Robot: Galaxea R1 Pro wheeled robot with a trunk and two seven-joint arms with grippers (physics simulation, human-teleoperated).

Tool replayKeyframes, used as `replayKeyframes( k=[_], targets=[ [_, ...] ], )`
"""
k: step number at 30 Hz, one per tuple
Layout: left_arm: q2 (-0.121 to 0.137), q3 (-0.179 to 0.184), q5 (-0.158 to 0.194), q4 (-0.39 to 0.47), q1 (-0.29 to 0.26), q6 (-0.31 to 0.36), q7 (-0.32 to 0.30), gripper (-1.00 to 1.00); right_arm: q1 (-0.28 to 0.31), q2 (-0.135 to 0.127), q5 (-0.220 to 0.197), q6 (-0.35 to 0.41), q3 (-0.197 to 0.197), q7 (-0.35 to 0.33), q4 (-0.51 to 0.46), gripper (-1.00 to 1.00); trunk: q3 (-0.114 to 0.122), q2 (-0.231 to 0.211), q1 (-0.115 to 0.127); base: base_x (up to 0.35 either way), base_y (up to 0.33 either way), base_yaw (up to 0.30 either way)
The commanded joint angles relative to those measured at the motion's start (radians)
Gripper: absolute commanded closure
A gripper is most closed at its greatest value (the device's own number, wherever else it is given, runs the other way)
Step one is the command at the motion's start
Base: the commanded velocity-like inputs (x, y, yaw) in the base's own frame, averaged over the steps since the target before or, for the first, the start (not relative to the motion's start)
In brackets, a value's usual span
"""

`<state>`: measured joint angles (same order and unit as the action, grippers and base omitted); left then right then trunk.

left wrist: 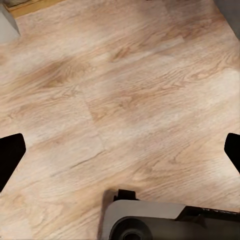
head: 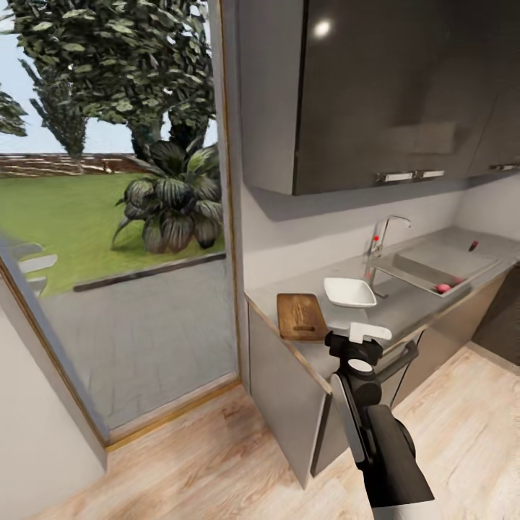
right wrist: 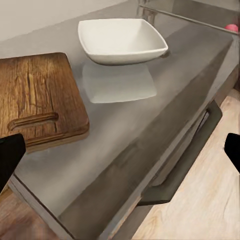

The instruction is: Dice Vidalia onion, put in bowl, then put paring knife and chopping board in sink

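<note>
1. The grey kitchen surface (head: 404, 307) ran along the wall under dark glossy wall cabinets (head: 375, 87), beside a tall glass door (head: 115, 217) looking onto a garden.
2. The dark brown rectangular wooden chopping board (head: 300, 315) lay flat at the near end of the surface, its slot handle toward the front edge.
3. The white square bowl (head: 349, 292) stood just beside the board, toward the grey recessed sink (head: 440, 263) with its chrome tap (head: 381, 235).
4. The small pinkish-red Vidalia onion (head: 443, 288) sat in the sink near its front wall.
5. The red-handled paring knife (head: 473, 245) lay on the surface beyond the sink.
6. The right gripper (right wrist: 120, 150) hung above the surface's front edge, near the board, jaws spread wide and holding nothing.
7. The left gripper (left wrist: 120, 150) pointed down at the pale wooden floor (left wrist: 125, 90), also spread wide and holding nothing.
</note>
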<state>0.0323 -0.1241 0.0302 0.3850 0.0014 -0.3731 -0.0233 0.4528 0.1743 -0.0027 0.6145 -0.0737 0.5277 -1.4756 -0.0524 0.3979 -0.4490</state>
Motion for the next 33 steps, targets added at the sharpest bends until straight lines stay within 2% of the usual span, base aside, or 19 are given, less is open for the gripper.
replayKeyframes(
  k=[1, 5, 8, 9, 11, 33],
  targets=[
    [0.0, -0.001, 0.003, 0.0, 0.0, -0.001, -0.003, -1.0, 0.001, 0.0, 0.0, 0.007, -0.001, 0.005, 0.0, -1.0, -0.001, 0.002, -0.001, 0.185, 0.273, -0.256],
    [0.0, -0.002, 0.002, -0.003, 0.0, -0.001, -0.003, -1.0, 0.001, 0.0, -0.004, 0.007, -0.001, 0.005, 0.004, -1.0, 0.002, 0.002, -0.001, 0.156, 0.271, -0.256],
    [0.0, -0.002, 0.002, -0.003, 0.0, -0.001, -0.003, -1.0, 0.001, 0.0, -0.03, 0.007, -0.001, 0.005, 0.009, -1.0, 0.004, 0.002, -0.001, 0.108, 0.271, -0.256],
    [0.0, -0.002, 0.002, -0.003, 0.0, -0.001, -0.003, -1.0, 0.001, 0.0, -0.051, 0.007, -0.001, 0.006, 0.01, -1.0, 0.004, 0.002, -0.001, 0.099, 0.272, -0.256],
    [0.0, -0.002, 0.002, -0.003, 0.0, -0.001, -0.003, -1.0, 0.001, 0.0, -0.055, 0.007, -0.001, 0.006, 0.011, -1.0, 0.006, 0.002, -0.001, 0.099, 0.272, -0.256],
    [0.0, -0.001, 0.002, -0.003, 0.0, -0.001, -0.003, -1.0, 0.001, 0.0, -0.06, 0.007, -0.001, 0.005, 0.028, -1.0, 0.021, 0.002, -0.001, 0.032, 0.276, -0.256]
  ],
)
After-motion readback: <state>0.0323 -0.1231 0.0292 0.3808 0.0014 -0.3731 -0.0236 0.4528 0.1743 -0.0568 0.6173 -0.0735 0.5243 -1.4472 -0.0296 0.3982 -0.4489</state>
